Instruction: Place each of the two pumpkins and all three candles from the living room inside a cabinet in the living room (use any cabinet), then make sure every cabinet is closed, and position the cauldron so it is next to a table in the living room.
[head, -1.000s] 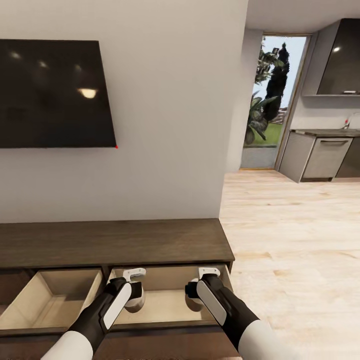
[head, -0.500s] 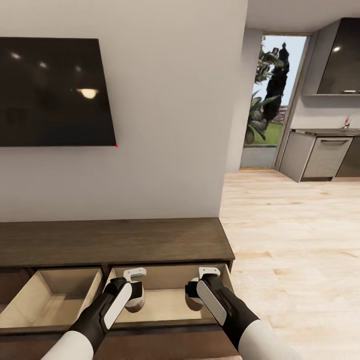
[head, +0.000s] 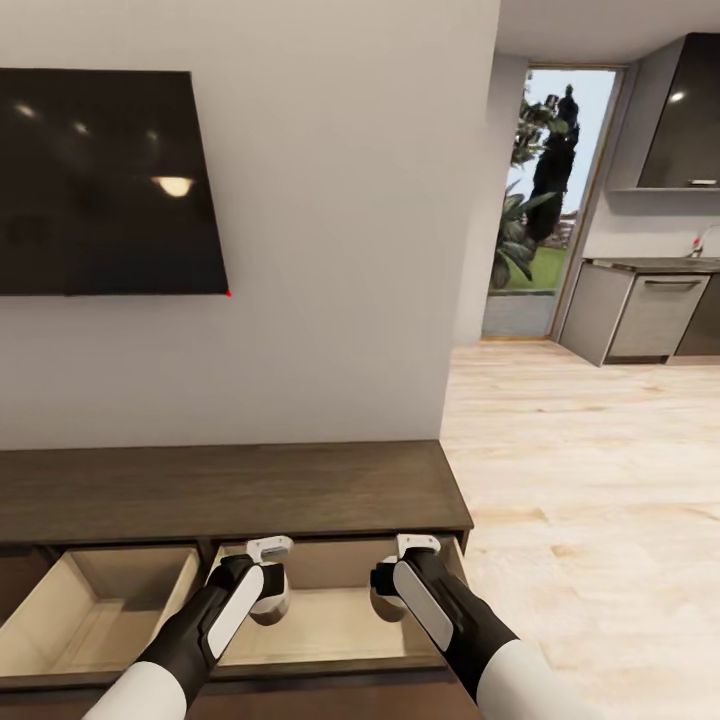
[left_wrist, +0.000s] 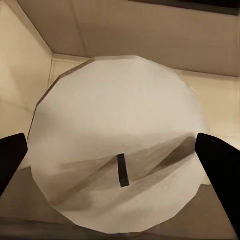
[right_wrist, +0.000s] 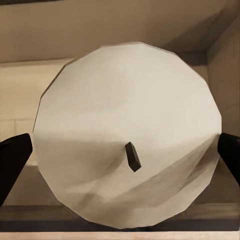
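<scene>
Both arms were seen reaching down into the right-hand open drawer (head: 330, 625) of the long dark-brown cabinet (head: 230, 490), beneath a wall-mounted television (head: 105, 180). A cream candle (left_wrist: 117, 145) with a short dark wick was pinched in the left gripper (head: 268, 590), its dark fingertips (left_wrist: 12, 160) pressed to either side of the wax. A second candle (right_wrist: 127, 135) was pinched likewise in the right gripper (head: 388, 588), both being held just above the pale beige drawer floor.
</scene>
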